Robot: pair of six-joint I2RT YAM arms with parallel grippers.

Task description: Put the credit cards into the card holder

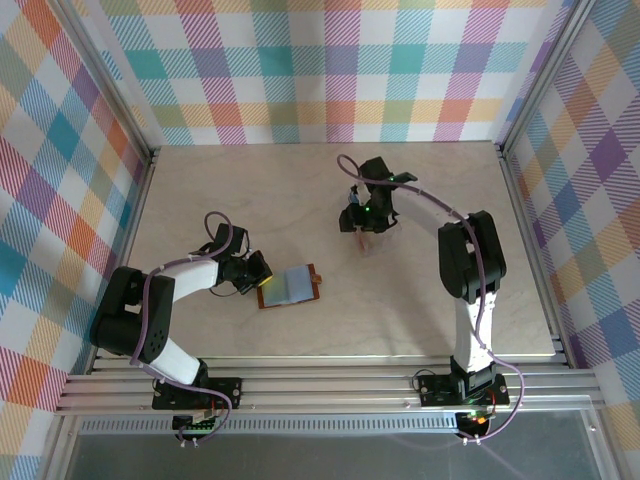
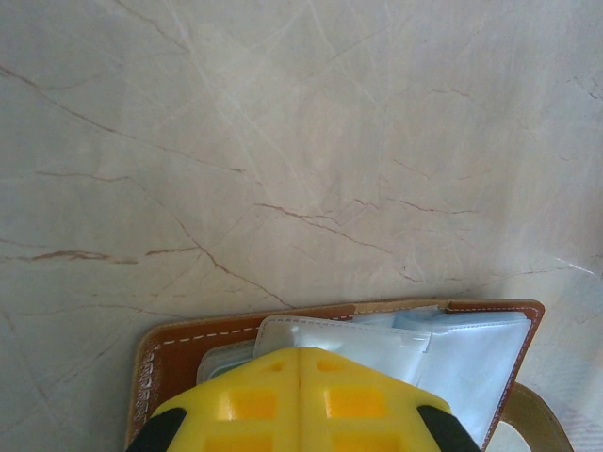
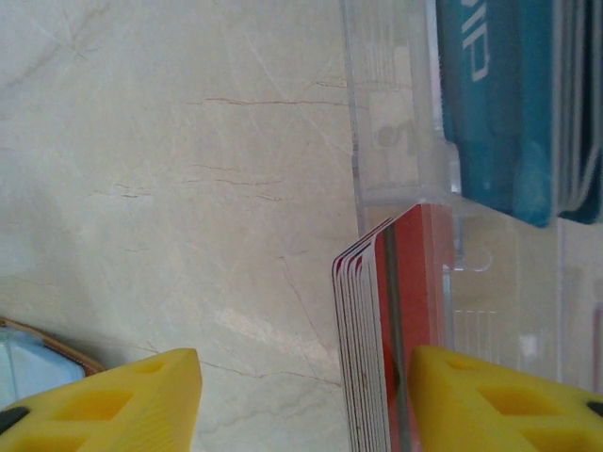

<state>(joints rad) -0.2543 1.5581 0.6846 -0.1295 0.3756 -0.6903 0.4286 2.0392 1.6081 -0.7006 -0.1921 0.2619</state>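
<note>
marbled table, open card holder, clear tray

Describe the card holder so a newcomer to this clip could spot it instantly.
On the pale marble-look table, look left of centre, at the tip of the left end effector. The card holder lies open there, a brown leather rim around pale clear pockets. Its leather sets it apart from the clear plastic tray farther right.

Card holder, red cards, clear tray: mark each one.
card holder (image 2: 170,372): left wrist view, brown leather border.
red cards (image 3: 419,301): right wrist view, red face of the stack.
clear tray (image 3: 396,122): right wrist view, transparent wall.
</note>
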